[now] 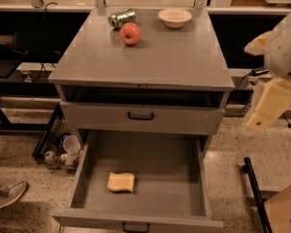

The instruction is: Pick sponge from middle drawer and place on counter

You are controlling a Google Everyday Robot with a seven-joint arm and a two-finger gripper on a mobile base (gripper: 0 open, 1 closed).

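Note:
The pale yellow sponge [121,182] lies flat on the floor of the middle drawer [160,174], left of centre and toward the front. The drawer is pulled fully out, and its dark handle [136,226] shows at the bottom edge. The grey counter [150,62] is the cabinet's top. My gripper [254,89] hangs in the air to the right of the cabinet, level with the upper drawer and well above and right of the sponge. Its cream fingers [270,106] are spread apart and hold nothing.
On the counter's far part stand a red apple [130,33], a green can on its side [121,18] and a white bowl [174,17]. The upper drawer [140,118] is closed. Clutter [63,149] lies on the floor at the left, a shoe [5,195] further left, and a dark frame [254,193] at the right.

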